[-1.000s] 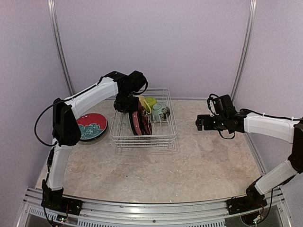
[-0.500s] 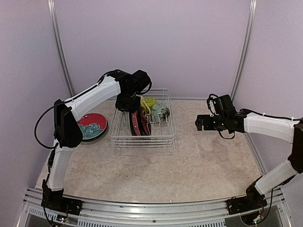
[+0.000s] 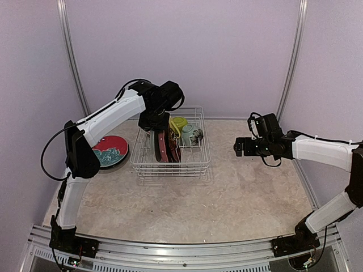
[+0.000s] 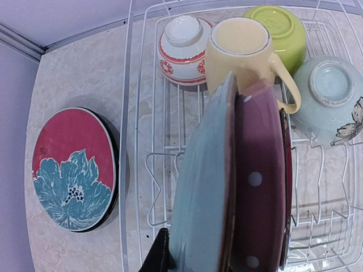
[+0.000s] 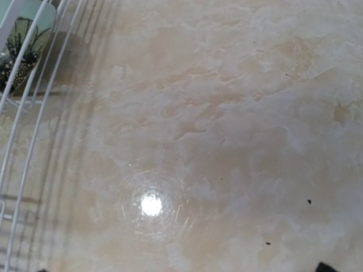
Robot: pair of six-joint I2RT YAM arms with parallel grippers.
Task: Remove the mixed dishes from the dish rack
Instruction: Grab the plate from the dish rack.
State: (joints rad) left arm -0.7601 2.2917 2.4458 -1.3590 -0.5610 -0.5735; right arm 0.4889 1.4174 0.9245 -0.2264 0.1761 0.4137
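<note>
Your left tool (image 3: 153,131) hangs over the white wire dish rack (image 3: 193,164). One dark finger (image 4: 159,258) lies against the upright blue-grey ceramic plate (image 4: 198,198) directly beneath it; the other is hidden, so I cannot tell its opening or grip. Expect that plate to be stiff, glazed, slippery and breakable. Pinch its top rim, away from the pink dotted plate (image 4: 258,187) touching its far face. Your right tool (image 3: 239,148) hovers over the marbled counter (image 3: 238,192), well apart from the rack — it is fully open.

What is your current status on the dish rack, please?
Left gripper at teal plate in dish rack, grip unconfirmed. Right gripper open, idle. Flowered plate unloaded. No obstruction seen.
</note>
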